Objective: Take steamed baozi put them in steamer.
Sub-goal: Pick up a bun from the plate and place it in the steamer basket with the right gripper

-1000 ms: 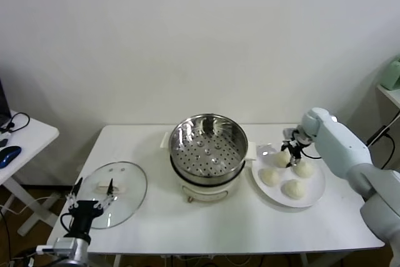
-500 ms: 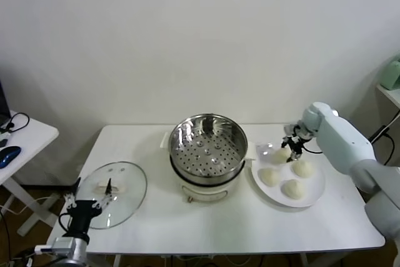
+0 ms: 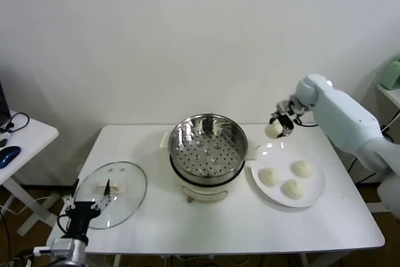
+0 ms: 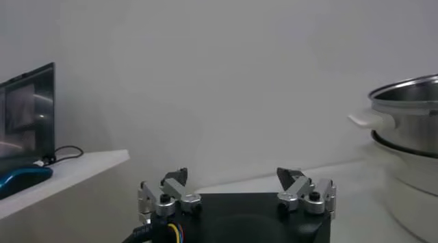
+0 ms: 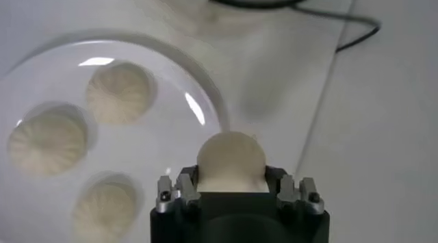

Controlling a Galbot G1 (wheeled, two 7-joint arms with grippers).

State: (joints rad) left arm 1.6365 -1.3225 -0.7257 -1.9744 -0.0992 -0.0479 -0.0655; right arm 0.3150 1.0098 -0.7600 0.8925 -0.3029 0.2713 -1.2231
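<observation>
Right gripper [image 3: 275,129], jaws clamped on 1 baozi [image 3: 273,130] at right of centre, should clear the steamer [image 3: 208,144] rim; left gripper [image 3: 91,205] jaws open, lower left

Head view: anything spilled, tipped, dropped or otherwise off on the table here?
Nothing stands out. The steamer sits upright, its tray bare. Three baozi lie on the white plate; a fourth baozi is held above the plate's far edge in the right gripper. The glass lid lies flat near the left gripper.

right gripper [image 3: 275,129] raised, clamped, left gripper [image 3: 87,206] low, jaws apart
</observation>
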